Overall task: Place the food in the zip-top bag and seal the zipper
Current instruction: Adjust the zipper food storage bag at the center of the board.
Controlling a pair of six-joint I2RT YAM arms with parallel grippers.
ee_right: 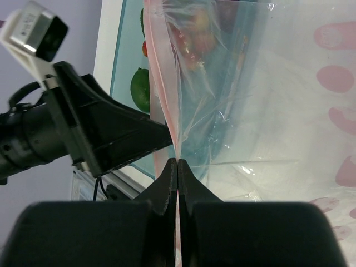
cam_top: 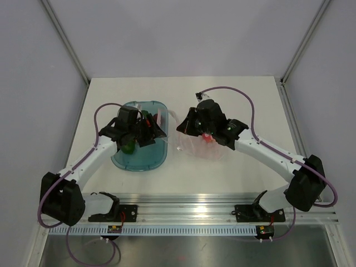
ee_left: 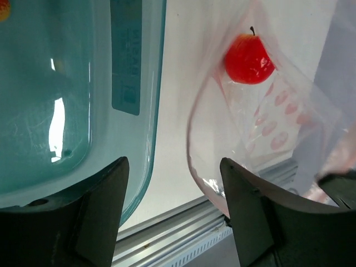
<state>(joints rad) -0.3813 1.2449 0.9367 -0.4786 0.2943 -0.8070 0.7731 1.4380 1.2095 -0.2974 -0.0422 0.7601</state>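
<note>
The clear zip-top bag [cam_top: 196,147] lies right of the teal tray [cam_top: 158,160]. My right gripper [cam_top: 183,127] is shut on its pinkish-red zipper strip [ee_right: 161,72] and holds the mouth edge up; the jaws [ee_right: 177,162] meet on the strip. One red apple-like fruit [ee_left: 248,58] sits inside the bag [ee_left: 278,128]. My left gripper [cam_top: 151,132] is open and empty over the tray's right side, its fingers [ee_left: 105,206] apart with the tray rim and the bag mouth between them. A green fruit [ee_right: 140,89] and red pieces [ee_right: 188,38] lie in the tray.
The teal oval tray [ee_left: 133,83] stands left of centre on the white table. The metal rail [cam_top: 189,206] runs along the near table edge. Grey walls enclose the back and sides. The left gripper's black body [ee_right: 94,133] is close beside the bag mouth.
</note>
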